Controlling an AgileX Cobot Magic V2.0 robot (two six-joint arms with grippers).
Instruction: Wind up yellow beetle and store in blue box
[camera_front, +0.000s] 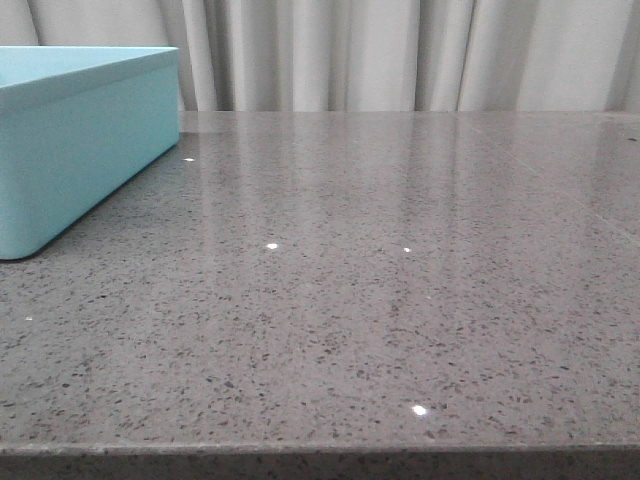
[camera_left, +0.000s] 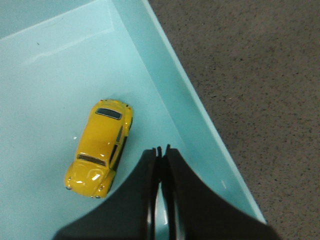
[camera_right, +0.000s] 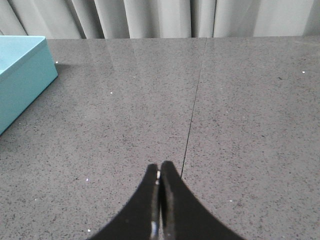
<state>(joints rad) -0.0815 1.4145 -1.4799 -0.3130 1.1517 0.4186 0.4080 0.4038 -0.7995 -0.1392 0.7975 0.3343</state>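
The small glossy yellow toy beetle sits on the pale blue plastic box floor beside my closed, empty left gripper; light and slippery, I'd pinch its flanks; my right gripper is closed too.

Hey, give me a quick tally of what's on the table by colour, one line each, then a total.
Yellow: 1, the toy car, lying inside the box.
Light blue: 1, the box at the table's left side.
Total: 2 things. Both sets of jaws are shut and hold nothing.
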